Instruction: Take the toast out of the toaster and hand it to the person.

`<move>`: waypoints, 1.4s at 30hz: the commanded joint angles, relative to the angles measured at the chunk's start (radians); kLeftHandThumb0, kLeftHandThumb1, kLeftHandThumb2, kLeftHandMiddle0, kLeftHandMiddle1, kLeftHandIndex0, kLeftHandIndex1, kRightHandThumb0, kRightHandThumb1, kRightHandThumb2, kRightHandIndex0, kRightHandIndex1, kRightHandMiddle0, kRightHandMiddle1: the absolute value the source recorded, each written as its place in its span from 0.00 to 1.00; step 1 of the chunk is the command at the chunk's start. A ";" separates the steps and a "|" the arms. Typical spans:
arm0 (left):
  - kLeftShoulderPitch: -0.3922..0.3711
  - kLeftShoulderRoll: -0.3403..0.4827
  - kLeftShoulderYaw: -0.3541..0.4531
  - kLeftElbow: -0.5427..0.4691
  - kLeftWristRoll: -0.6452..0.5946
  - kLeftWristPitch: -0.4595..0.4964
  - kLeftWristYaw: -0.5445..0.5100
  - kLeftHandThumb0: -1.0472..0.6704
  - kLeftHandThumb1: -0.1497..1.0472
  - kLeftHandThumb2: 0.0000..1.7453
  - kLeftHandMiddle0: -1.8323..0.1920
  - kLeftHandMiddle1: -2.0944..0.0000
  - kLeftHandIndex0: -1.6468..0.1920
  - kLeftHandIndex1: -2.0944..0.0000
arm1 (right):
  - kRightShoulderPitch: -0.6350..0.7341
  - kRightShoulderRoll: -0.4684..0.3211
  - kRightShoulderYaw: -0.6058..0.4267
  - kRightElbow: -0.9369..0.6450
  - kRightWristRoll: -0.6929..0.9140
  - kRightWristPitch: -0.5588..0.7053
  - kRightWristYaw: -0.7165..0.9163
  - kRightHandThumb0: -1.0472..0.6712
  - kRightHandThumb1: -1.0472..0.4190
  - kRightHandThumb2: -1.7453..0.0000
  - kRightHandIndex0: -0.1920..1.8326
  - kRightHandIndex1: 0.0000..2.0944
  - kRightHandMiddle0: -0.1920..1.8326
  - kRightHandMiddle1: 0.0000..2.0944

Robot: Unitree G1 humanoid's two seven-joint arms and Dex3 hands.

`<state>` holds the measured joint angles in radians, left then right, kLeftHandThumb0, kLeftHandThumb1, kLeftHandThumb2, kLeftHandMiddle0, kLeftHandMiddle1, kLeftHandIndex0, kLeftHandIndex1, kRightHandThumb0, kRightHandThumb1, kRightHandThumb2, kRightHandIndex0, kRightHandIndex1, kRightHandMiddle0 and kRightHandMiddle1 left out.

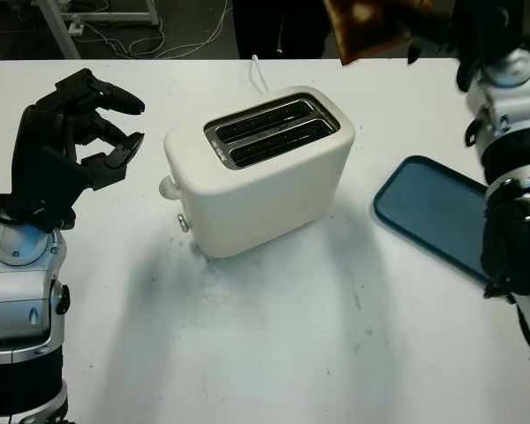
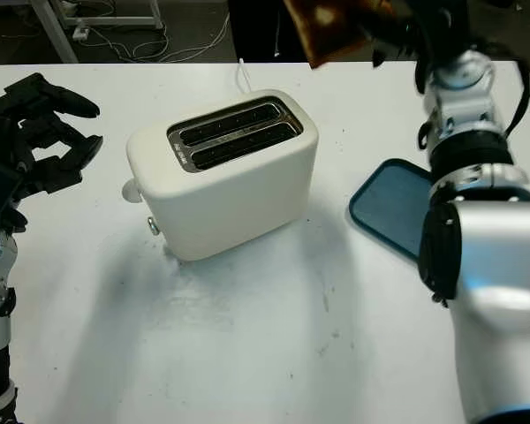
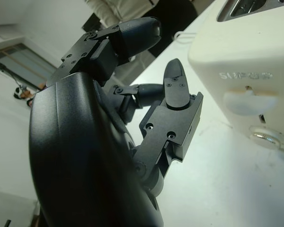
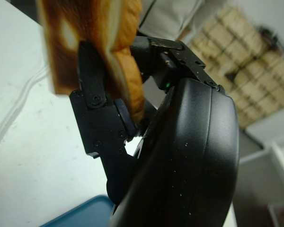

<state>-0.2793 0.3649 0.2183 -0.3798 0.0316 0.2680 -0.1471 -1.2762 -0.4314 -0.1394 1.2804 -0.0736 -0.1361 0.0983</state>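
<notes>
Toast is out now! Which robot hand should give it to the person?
The right hand, probably. It already grips the toast, raised past the far table edge. The left hand is open beside the toaster, holding nothing.

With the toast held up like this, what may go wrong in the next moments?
1. The right hand pinches the toast near one edge, so most of the slice sticks out past the fingers; it may slip or break off.
2. If it drops, it would probably land on the far side of the table, beyond the toaster and the blue tray.
The left hand is open beside the toaster.
</notes>
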 commanded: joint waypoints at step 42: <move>0.019 0.002 0.005 0.022 0.007 -0.046 0.005 0.61 0.70 0.27 0.61 0.29 0.60 0.43 | 0.037 0.095 -0.068 0.038 0.044 0.099 -0.143 0.55 0.09 0.74 0.42 0.83 0.21 0.83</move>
<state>-0.2739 0.3649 0.2180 -0.3482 0.0395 0.2221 -0.1484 -1.2530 -0.3297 -0.2093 1.3145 -0.0247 -0.0368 -0.0452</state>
